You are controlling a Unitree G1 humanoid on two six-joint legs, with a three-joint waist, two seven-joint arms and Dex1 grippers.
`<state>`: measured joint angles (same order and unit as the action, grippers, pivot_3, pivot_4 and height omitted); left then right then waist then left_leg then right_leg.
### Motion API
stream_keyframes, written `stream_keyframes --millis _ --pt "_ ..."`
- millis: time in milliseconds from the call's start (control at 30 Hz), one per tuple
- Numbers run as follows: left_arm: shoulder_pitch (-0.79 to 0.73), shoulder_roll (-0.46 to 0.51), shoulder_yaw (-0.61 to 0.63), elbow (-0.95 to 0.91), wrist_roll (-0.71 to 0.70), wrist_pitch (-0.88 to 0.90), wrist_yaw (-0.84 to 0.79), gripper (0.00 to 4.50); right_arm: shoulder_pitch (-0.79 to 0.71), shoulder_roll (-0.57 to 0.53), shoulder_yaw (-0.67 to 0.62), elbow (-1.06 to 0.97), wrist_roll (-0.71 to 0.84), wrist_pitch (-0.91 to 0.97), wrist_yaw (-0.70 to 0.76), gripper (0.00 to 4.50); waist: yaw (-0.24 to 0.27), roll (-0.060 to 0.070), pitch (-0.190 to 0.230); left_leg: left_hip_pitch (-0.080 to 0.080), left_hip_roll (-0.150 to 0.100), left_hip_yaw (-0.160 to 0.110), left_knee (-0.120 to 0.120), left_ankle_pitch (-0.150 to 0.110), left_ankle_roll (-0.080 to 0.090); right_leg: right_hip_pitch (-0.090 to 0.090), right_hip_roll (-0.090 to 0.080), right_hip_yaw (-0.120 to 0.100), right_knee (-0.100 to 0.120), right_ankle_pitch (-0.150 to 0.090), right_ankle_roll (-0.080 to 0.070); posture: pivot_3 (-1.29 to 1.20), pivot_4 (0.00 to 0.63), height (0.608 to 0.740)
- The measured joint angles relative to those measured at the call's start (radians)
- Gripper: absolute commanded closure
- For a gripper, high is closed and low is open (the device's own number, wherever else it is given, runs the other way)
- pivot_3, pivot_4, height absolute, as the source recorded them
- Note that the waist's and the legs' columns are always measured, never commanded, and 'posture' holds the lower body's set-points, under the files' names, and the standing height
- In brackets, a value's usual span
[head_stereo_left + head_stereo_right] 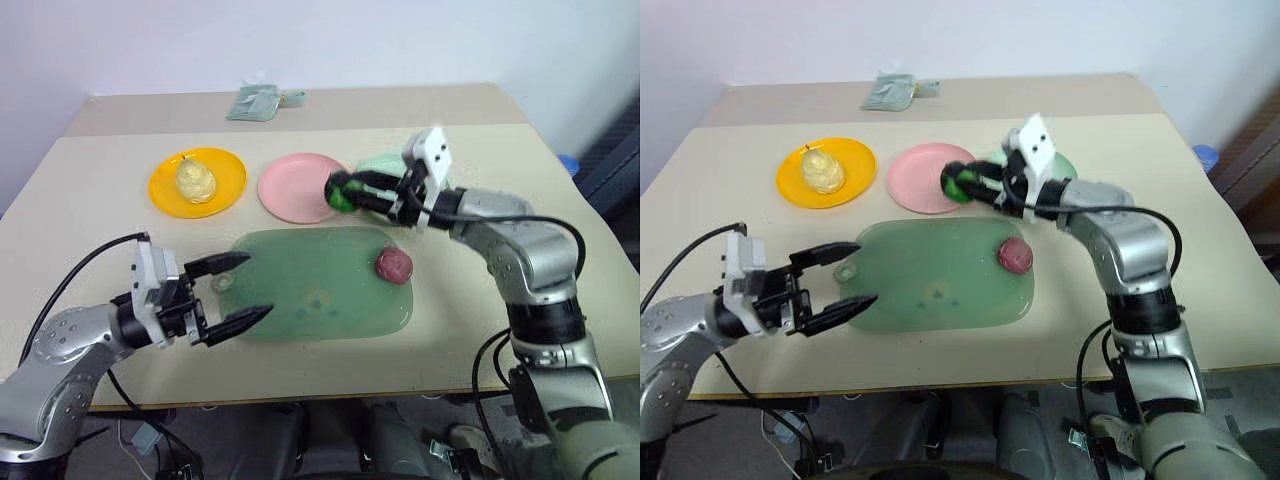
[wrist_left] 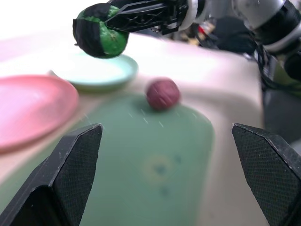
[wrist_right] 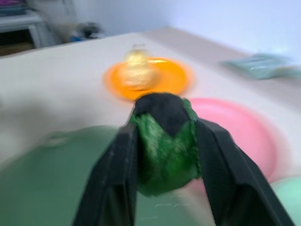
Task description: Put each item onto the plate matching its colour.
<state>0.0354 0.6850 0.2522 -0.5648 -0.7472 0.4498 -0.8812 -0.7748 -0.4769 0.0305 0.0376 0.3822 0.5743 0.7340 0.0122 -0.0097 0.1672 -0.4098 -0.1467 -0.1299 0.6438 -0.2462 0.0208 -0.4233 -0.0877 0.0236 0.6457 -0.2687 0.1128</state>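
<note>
My right gripper (image 1: 345,191) is shut on the dark green leafy ball (image 3: 162,146), holding it in the air between the pink plate (image 1: 295,187) and the mint green plate (image 1: 378,164). The pale yellow pear (image 1: 196,180) stands on the yellow-orange plate (image 1: 228,182). A maroon-red lump (image 1: 394,265) lies on the right part of the translucent green mat (image 1: 310,285). At the mat's left end my left gripper (image 1: 243,290) hangs open with nothing between its fingers.
A small pale green packet (image 1: 256,102) lies near the table's far edge. The table's front edge (image 1: 330,395) runs just below the mat, and a blue object (image 1: 567,163) sits beyond the right edge.
</note>
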Motion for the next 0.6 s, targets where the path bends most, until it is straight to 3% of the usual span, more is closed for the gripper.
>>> stream_keyframes --millis 233,400,500,600 --pt "-0.036 -0.066 -0.050 -0.050 0.012 0.037 0.158 0.00 -0.220 0.086 -0.012 0.705 -0.171 -0.396 -0.118 2.80 -0.017 0.000 0.000 0.000 0.000 0.002 -0.003 0.003 -0.004 0.001 0.000 0.002 0.002 0.000 0.000 0.00 0.150 0.740" --pt "-0.013 -0.071 -0.053 -0.066 0.031 0.033 0.192 0.00 -0.316 0.119 -0.019 1.064 -0.253 -0.612 -0.204 2.80 -0.028 0.000 0.000 0.000 0.000 0.002 -0.004 0.003 -0.004 0.000 0.000 0.002 0.002 0.000 0.000 0.00 0.150 0.740" --pt "0.016 -0.072 -0.049 -0.066 0.039 0.021 0.187 0.00 -0.327 0.133 -0.020 1.181 -0.285 -0.672 -0.228 1.90 -0.030 0.000 0.000 0.000 0.000 0.002 -0.005 0.003 -0.005 0.000 0.001 0.002 0.002 0.000 0.000 0.00 0.150 0.740" --pt "0.050 -0.065 -0.037 -0.062 0.040 0.000 0.157 0.00 -0.329 0.140 -0.023 1.222 -0.302 -0.702 -0.226 0.37 -0.031 0.001 0.001 0.000 0.001 0.002 -0.005 0.003 -0.005 0.000 0.001 0.002 0.002 0.000 -0.001 0.00 0.150 0.740"
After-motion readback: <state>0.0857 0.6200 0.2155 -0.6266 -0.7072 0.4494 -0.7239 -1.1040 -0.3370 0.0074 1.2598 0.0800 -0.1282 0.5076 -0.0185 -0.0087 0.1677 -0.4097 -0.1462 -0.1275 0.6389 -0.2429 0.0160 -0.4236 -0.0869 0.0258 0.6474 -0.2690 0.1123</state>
